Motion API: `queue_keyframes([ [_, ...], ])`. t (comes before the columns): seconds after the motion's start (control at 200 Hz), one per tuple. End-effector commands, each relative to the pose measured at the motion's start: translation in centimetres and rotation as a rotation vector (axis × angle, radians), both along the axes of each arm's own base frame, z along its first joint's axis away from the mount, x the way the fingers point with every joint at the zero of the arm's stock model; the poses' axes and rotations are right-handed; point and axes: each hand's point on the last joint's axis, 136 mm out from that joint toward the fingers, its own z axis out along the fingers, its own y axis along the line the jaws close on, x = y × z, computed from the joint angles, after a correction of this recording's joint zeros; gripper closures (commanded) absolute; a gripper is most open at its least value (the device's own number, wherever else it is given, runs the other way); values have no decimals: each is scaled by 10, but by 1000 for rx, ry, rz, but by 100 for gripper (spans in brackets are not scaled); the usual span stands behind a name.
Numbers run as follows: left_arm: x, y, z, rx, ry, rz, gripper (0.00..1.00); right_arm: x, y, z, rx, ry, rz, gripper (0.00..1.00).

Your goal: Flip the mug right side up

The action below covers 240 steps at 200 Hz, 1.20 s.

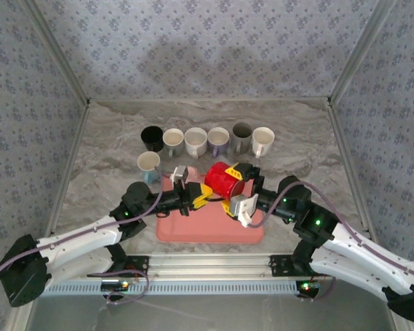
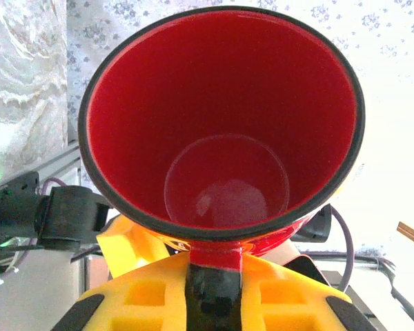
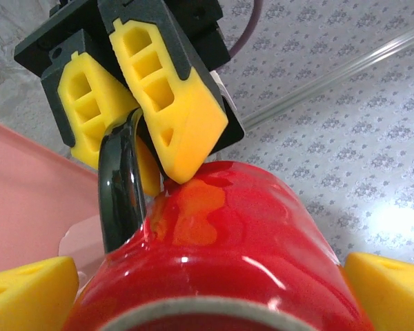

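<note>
Two end effectors meet high over the pink tray (image 1: 193, 231) at the bench's (image 1: 103, 158) near edge. The left end effector (image 3: 159, 165) pinches the black handle (image 3: 114, 186) of the red mug (image 1: 223, 181), holding it tipped above the tray, probably so the wrist can roll it upright. The right end effector (image 3: 210, 303) stands spread on either side of the mug. Beyond, other cups (image 1: 207, 141) stand upright

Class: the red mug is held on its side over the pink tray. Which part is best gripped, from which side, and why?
Grip the black handle, coming from the open-mouth side of the mug, as the left gripper does. The handle is a thin loop that fits between shut fingers; the body is wide, and the right gripper stands open around it.
</note>
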Motion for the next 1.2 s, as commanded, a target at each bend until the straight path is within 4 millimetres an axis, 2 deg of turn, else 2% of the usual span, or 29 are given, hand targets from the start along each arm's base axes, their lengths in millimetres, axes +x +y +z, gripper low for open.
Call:
queue_keyframes([
  [0.0,4,15,38,-104,-119,66,100,-4,-3,-4,10,37,-2,0],
  [0.15,8,26,35,-34,-167,112,100,-5,-9,-7,9,57,-15,0],
  [0.245,8,37,35,54,-242,149,100,2,-16,3,88,108,-84,0],
  [0.42,15,73,28,305,-446,280,100,5,-36,30,317,334,-180,0],
  [0.49,18,89,28,403,-536,348,100,19,-52,39,476,485,-302,0],
  [0.535,21,100,28,479,-595,389,100,26,-63,39,570,624,-391,0],
  [0.565,24,107,26,540,-634,410,100,30,-70,38,601,681,-446,0],
  [0.69,40,136,16,830,-785,479,100,29,-80,33,563,778,-526,0],
  [0.779,54,149,8,1002,-867,503,100,39,-91,39,651,775,-593,0],
  [0.834,63,156,6,1093,-912,521,100,37,-89,38,680,823,-579,0],
  [0.909,76,168,3,1227,-962,560,100,40,-96,38,725,915,-654,0],
  [1.019,94,174,0,1373,-1027,579,100,41,-96,25,639,1055,-770,0],
  [1.194,120,155,-3,1414,-1045,565,100,39,-83,8,620,1139,-780,0],
])
